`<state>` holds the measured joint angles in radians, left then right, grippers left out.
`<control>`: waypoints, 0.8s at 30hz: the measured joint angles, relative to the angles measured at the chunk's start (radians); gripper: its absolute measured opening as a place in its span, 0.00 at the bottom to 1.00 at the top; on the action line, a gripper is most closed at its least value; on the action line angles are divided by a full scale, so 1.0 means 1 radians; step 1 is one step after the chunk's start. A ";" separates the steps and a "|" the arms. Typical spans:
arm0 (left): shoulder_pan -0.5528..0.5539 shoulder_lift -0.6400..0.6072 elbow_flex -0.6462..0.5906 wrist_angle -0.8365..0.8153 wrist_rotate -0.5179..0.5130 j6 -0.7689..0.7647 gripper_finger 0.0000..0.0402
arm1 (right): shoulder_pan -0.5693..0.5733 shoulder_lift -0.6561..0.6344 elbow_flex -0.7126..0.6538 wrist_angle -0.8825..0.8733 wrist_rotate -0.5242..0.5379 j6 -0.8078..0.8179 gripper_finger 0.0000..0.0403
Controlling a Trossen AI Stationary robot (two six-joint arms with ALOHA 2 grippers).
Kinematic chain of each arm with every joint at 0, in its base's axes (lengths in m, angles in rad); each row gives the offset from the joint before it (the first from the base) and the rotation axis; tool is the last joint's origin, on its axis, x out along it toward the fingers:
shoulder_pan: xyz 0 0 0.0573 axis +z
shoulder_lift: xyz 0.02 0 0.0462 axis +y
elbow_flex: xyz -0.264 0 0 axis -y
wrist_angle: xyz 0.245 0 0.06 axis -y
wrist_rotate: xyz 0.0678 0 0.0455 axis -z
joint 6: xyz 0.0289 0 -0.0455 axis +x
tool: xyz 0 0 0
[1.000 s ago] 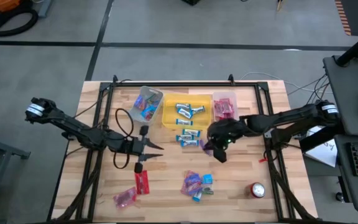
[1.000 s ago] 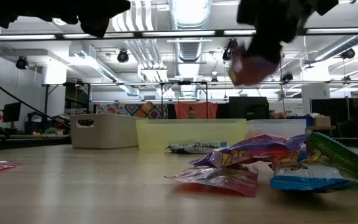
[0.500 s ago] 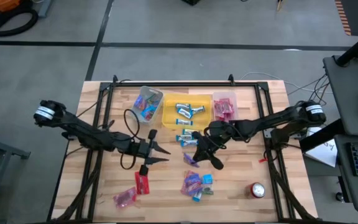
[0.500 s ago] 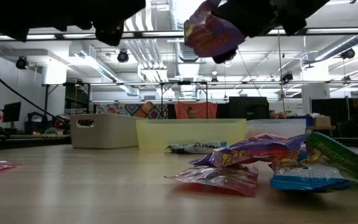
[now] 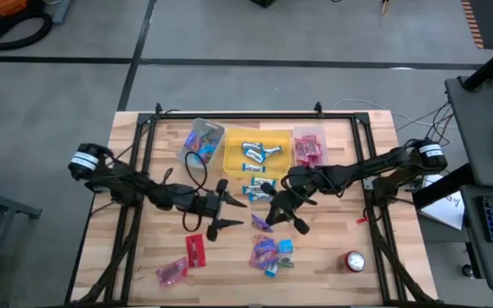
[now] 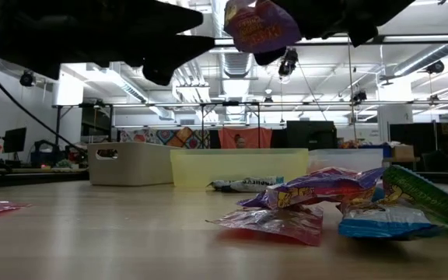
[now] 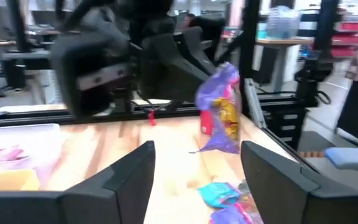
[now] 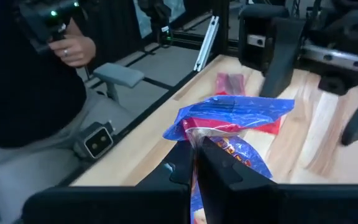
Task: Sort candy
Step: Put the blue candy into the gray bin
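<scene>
Right end effector (image 5: 274,216) is pressed together on a purple-blue candy (image 5: 264,222) and holds it clear of the counter (image 5: 332,257), just in front of the yellow bin (image 5: 229,154). Low view shows the same piece (image 6: 261,25) hanging up high, well above the wood. Right wrist view: wrapper (image 8: 229,121) is pinched between the dark fingers (image 8: 219,171), with a blue flap spread out over them.

Left end effector (image 5: 234,214) is spread wide, holding nothing, off the near-left corner of the yellow bin and pointed at the held candy. Left wrist view: the two fingers (image 7: 132,177) stand well apart, with the purple wrapper (image 7: 221,112) dangling ahead between them, not touching either.

Rest of the candy, all placed from the yellow bin:
- blue-and-white pieces (image 5: 257,152) inside it, more (image 5: 259,190) on the counter right at its near edge
- clear bin (image 5: 202,141) just to its left with mixed wrappers
- pink-tinted bin (image 5: 309,147) just to its right with red-pink pieces
- loose mixed heap (image 5: 270,253) well in front of it
- red piece (image 5: 196,249) and pink piece (image 5: 172,272) further front-left

Red and silver can (image 5: 354,261) sits front-right of the yellow bin, near the counter's front edge.

A person's hand (image 8: 74,51) shows beyond the counter in the right wrist view.
</scene>
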<state>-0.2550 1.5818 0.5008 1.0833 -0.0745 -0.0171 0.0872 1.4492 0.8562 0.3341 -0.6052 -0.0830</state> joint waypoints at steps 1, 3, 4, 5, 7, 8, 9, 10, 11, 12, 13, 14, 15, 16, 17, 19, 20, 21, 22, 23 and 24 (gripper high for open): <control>0.003 0.014 0.010 0.001 0.028 -0.001 0.56 | 0.000 0.000 0.000 -0.002 0.000 -0.019 0.02; 0.011 0.045 0.040 0.003 0.085 -0.003 0.57 | 0.000 0.000 0.000 -0.001 0.001 -0.045 0.02; 0.015 0.057 0.053 0.004 0.101 -0.006 0.57 | 0.000 0.000 0.000 0.001 0.000 -0.057 0.02; 0.022 0.070 0.067 0.005 0.117 -0.014 0.57 | 0.000 0.000 0.000 0.002 0.001 -0.068 0.02; 0.038 0.094 0.091 0.005 0.151 -0.031 0.57 | 0.000 0.000 0.000 0.001 0.001 -0.075 0.02; 0.047 0.106 0.099 0.004 0.176 -0.039 0.56 | 0.000 0.000 0.000 0.000 0.001 -0.075 0.02; 0.055 0.116 0.111 0.003 0.197 -0.045 0.56 | 0.000 0.000 0.000 0.000 0.001 -0.075 0.02; 0.061 0.124 0.121 0.003 0.215 -0.049 0.55 | 0.000 0.000 0.000 0.000 0.001 -0.075 0.02; 0.065 0.131 0.128 0.003 0.231 -0.053 0.55 | 0.000 0.000 0.000 -0.003 0.001 -0.076 0.02; 0.069 0.136 0.138 0.002 0.242 -0.053 0.54 | 0.000 0.000 0.000 -0.004 0.001 -0.076 0.02; 0.070 0.146 0.147 0.005 0.244 -0.051 0.53 | 0.000 0.000 0.000 -0.007 0.002 -0.075 0.02; 0.070 0.151 0.154 0.004 0.245 -0.045 0.52 | 0.000 0.000 0.000 -0.008 0.002 -0.075 0.02; 0.070 0.154 0.157 0.001 0.246 -0.037 0.50 | 0.000 0.000 0.000 -0.007 0.002 -0.075 0.02; 0.070 0.158 0.161 0.000 0.248 -0.032 0.47 | 0.000 0.000 0.000 -0.010 0.002 -0.075 0.02; 0.070 0.159 0.164 0.000 0.249 -0.029 0.44 | 0.000 0.000 0.000 -0.012 0.002 -0.075 0.02; 0.071 0.159 0.164 0.001 0.249 -0.025 0.35 | 0.000 0.000 0.000 -0.018 0.003 -0.075 0.02; 0.072 0.159 0.161 0.002 0.249 -0.024 0.30 | 0.000 0.000 0.000 -0.018 0.003 -0.073 0.02; 0.073 0.158 0.159 0.002 0.250 -0.024 0.24 | -0.001 0.000 0.000 -0.020 0.004 -0.065 0.02; 0.073 0.158 0.159 0.000 0.250 -0.024 0.18 | -0.004 0.000 0.000 -0.019 0.006 -0.049 0.02; 0.074 0.158 0.159 0.000 0.250 -0.025 0.12 | -0.007 0.000 0.000 -0.018 0.008 -0.027 0.02; 0.075 0.158 0.159 0.000 0.251 -0.027 0.07 | -0.011 -0.001 0.000 -0.018 0.013 0.003 0.03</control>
<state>-0.1799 1.7395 0.6596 1.0828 0.1761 -0.0442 0.0757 1.4486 0.8562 0.3164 -0.5922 -0.0804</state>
